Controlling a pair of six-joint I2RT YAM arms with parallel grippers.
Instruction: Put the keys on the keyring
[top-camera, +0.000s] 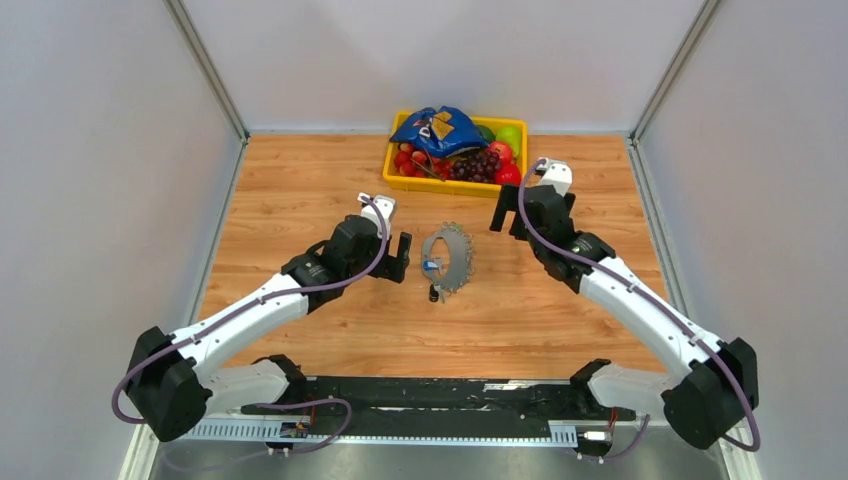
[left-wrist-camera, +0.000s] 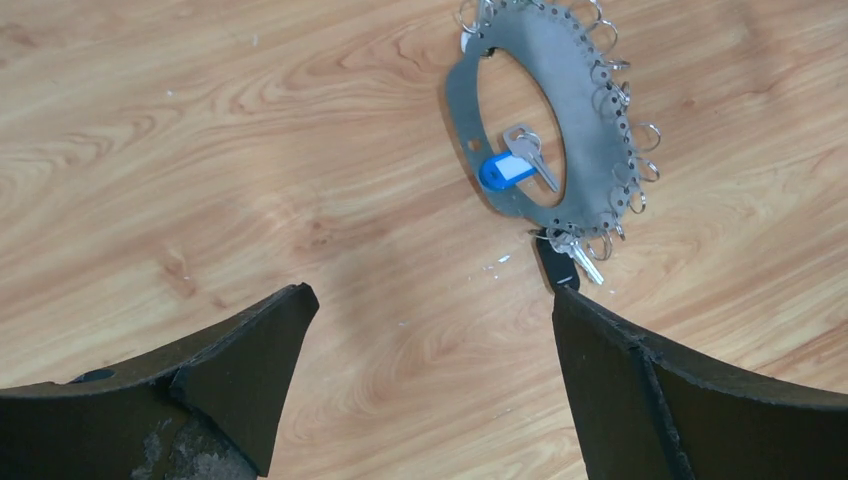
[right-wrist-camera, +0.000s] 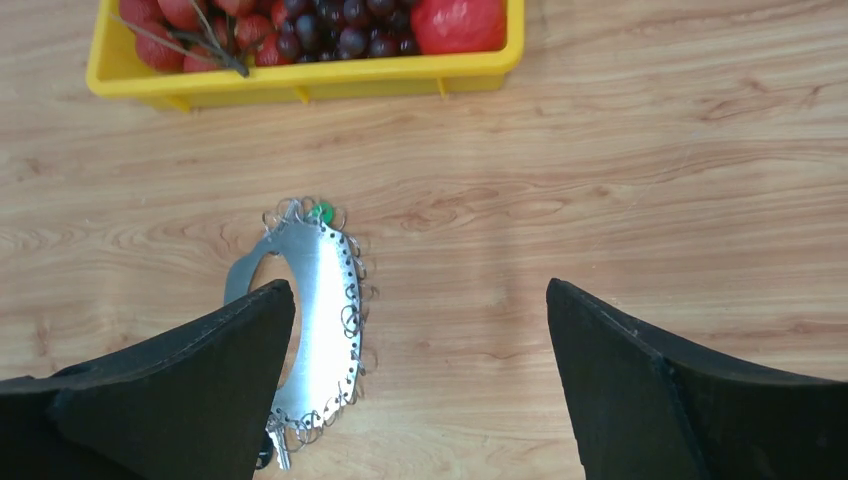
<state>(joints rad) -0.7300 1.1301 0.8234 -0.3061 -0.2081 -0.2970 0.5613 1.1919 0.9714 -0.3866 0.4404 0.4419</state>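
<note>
The keyring (top-camera: 459, 260) is a flat grey metal oval with small wire rings along its edge, lying on the wooden table between both grippers. A blue-headed key (left-wrist-camera: 503, 170) lies inside its hole. A dark-headed key (left-wrist-camera: 553, 266) lies at its near end. A green key head (right-wrist-camera: 321, 212) shows at its far end. My left gripper (top-camera: 403, 257) is open and empty just left of the keyring (left-wrist-camera: 590, 110); in the left wrist view (left-wrist-camera: 430, 298) its right finger is close to the dark-headed key. My right gripper (top-camera: 505, 212) is open and empty, up and right of the keyring (right-wrist-camera: 325, 290).
A yellow bin (top-camera: 398, 182) stands at the back middle, holding a blue bag (top-camera: 440, 128), grapes and other fruit. Its front wall shows in the right wrist view (right-wrist-camera: 300, 85). Grey walls close in the table on the left, right and back.
</note>
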